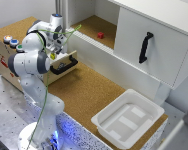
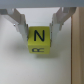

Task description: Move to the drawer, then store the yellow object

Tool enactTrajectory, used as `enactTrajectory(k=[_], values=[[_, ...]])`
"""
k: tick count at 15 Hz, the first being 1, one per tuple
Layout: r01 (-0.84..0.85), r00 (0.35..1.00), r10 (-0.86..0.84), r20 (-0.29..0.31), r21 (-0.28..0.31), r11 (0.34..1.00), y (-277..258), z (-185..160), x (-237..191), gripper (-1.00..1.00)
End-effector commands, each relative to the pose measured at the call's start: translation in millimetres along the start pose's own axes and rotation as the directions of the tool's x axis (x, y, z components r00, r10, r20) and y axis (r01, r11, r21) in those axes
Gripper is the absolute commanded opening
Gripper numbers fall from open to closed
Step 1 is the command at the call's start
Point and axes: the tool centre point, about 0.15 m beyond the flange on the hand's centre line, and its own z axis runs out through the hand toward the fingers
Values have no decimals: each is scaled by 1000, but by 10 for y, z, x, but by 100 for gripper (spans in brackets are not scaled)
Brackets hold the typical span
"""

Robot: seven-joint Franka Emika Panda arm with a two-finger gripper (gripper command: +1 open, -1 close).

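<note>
The yellow object (image 2: 39, 41), a small block marked "N", sits between my gripper's fingers (image 2: 22, 24) over the pale inside of the drawer (image 2: 14, 62). In the exterior view my gripper (image 1: 54, 51) hangs over the open drawer (image 1: 67, 58), with the yellow object (image 1: 53, 56) at its tips. The drawer's cream front and black bar handle (image 1: 64, 66) stick out of the light-brown wooden box (image 1: 6, 56). I cannot tell whether the block rests on the drawer floor.
Coloured buttons (image 1: 13, 43) sit on top of the box. A small red block (image 1: 100, 35) lies on the cork shelf behind. The white cabinet door with a black handle (image 1: 145, 47) is at the exterior view's right. A white tray (image 1: 128, 118) stands on the cork table.
</note>
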Motion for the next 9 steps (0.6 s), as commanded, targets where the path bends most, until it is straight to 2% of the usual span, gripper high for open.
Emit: enactTrajectory(k=[1, 2, 3, 6, 9], values=[[-13, 1000, 13, 10, -63, 998, 3, 235, 85, -100], [-6, 1000, 6, 0, -59, 998, -2, 215, 73, -100], [2, 1000, -3, -14, -63, 998, -20, 178, 60, 100], [-5, 999, 3, -51, -44, 999, -41, 13, -5, 100], [-14, 998, 12, -56, -39, 999, -35, -25, -64, 100]])
